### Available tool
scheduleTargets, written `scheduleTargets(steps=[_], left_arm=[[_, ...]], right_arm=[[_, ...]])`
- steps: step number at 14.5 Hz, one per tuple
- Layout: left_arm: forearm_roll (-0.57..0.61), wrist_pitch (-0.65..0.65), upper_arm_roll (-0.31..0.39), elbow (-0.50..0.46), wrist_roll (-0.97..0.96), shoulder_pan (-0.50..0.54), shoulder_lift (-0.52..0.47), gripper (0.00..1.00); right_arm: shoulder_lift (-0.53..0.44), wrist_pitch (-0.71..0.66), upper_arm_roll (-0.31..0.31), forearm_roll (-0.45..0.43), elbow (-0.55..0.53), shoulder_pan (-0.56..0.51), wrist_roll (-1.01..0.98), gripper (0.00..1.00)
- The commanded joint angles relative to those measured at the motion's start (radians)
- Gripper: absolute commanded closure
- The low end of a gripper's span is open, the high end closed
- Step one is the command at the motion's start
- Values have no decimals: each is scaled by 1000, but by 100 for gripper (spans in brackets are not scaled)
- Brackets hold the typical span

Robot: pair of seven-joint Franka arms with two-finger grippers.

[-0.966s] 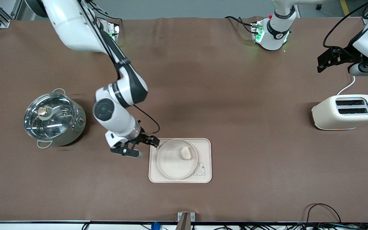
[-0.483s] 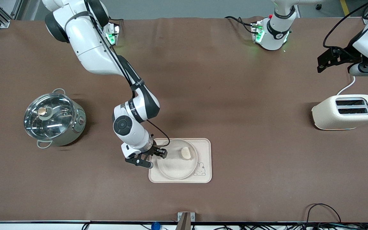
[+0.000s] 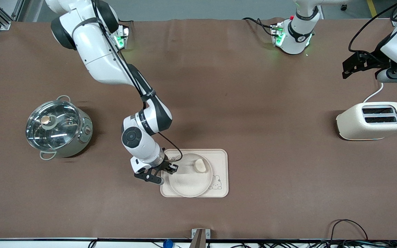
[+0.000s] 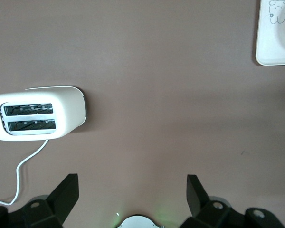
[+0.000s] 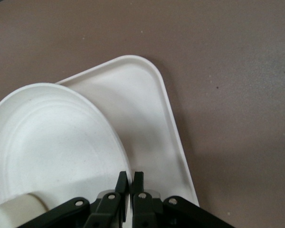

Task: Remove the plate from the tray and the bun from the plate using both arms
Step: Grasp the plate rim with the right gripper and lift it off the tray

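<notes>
The round cream plate is over the rabbit tray; I cannot tell if it rests on it. The small pale bun lies in the plate, near the rim farther from the front camera. My right gripper is shut on the plate's rim at the right arm's end of the tray. The right wrist view shows the right gripper pinching the plate above the tray. My left gripper is open and empty, and waits in the air by the toaster; it also shows in the left wrist view.
A steel pot with a glass lid stands toward the right arm's end. A cream toaster with a white cord stands toward the left arm's end and shows in the left wrist view. The tray corner shows there too.
My right arm has swung in over the tray's end, with the gripper on the plate's rim. The plate has shifted slightly toward the front camera. The left arm has not moved.
</notes>
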Motion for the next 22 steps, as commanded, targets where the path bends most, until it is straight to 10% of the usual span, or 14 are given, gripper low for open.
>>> scheduleTargets(steps=[1, 6, 14, 15, 17, 22], left_arm=[[-4, -13, 2, 10, -1, 1, 4, 0], [-4, -13, 2, 8, -1, 1, 3, 0], [-5, -13, -1, 2, -18, -3, 20, 0], [-5, -11, -3, 2, -26, -6, 27, 0], [-10, 3, -12, 5, -59, -17, 55, 0], [-4, 98, -150, 5, -275, -28, 150, 0]], right_arm=[[-184, -85, 134, 21, -161, -109, -52, 100], [-551, 147, 269, 85, -722, -128, -52, 100], [-395, 579, 302, 87, -923, -34, -23, 100], [-398, 582, 302, 87, -929, -44, -23, 87], [-433, 580, 303, 87, -954, -70, -26, 4], [-655, 52, 300, 89, -779, -175, -18, 0]])
